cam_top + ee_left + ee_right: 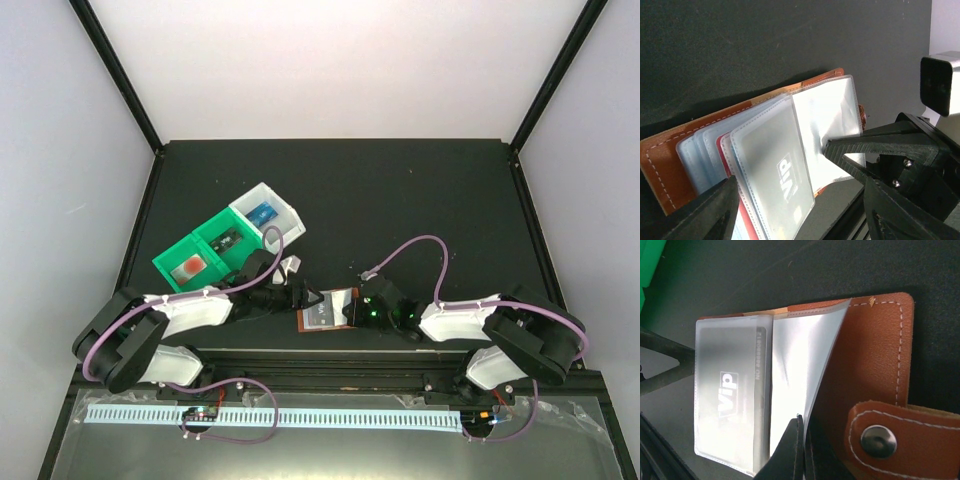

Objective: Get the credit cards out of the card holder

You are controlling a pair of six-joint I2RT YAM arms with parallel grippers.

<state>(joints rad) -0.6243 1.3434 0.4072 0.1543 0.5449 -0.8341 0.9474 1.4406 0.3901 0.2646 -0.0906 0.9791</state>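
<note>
The brown card holder (328, 310) lies open near the table's front edge, its clear pockets fanned up. In the left wrist view a grey card marked "VIP" (782, 175) sits in the front pocket, with a red card edge (726, 160) behind it. My left gripper (800, 200) is open, its fingers either side of the pockets and holding nothing. My right gripper (802, 422) is shut on the edge of one clear pocket leaf (795, 370), lifting it off the brown cover (865, 365). The VIP card also shows in the right wrist view (732, 390).
A green-and-white bin tray (285, 212) stands behind the left arm. It holds a blue item (262, 213), a dark item (226, 240) and a red item (190, 267), each in its own compartment. The holder's snap strap (880, 440) lies by my right fingers.
</note>
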